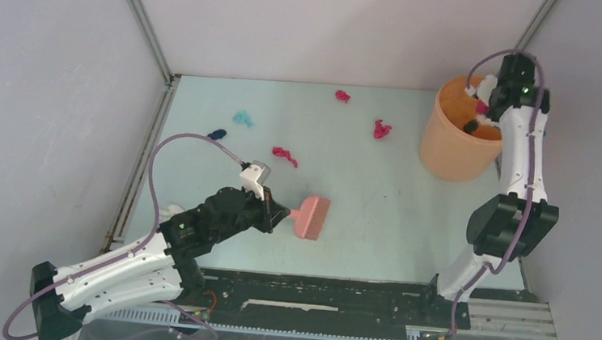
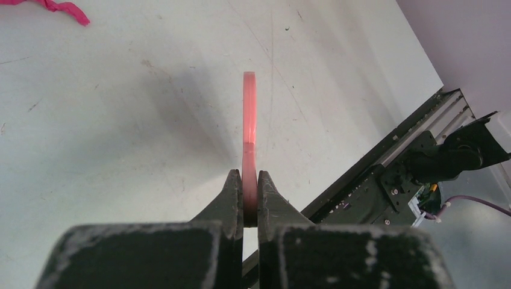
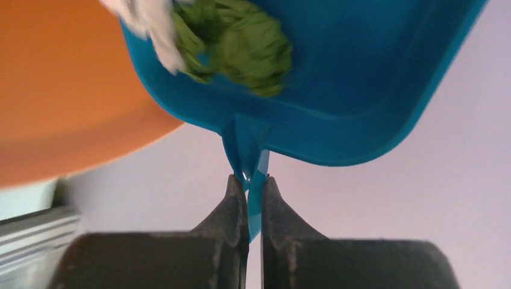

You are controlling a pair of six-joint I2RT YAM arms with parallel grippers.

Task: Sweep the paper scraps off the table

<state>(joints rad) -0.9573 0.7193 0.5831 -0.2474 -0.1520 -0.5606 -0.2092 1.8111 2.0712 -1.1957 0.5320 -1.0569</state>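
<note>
Emptying is in hand: the right gripper [image 3: 254, 188], clamped on the handle of the blue plastic dustpan [image 3: 337, 78], tips it over the round orange bucket [image 1: 456, 137], with green and white paper scraps [image 3: 241, 36] at its lip. Magenta, teal and navy scraps [image 1: 382, 129] lie left of the bucket on the pale mint-green table [image 1: 375, 224]. Further left of the bucket, the left gripper [image 2: 250, 201] is closed on the pink hand brush [image 1: 312, 217]. Next, likely: lower the dustpan beside those scraps and sweep them in

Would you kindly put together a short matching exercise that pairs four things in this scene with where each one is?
Things:
1. pink brush
2. blue dustpan
3. orange bin
4. teal scrap

Places:
A. standing at the far right of the table
B. gripped in the left pincer
C. lying loose, far left
D. gripped in the right pincer

Pairs: 1-B, 2-D, 3-A, 4-C
</note>
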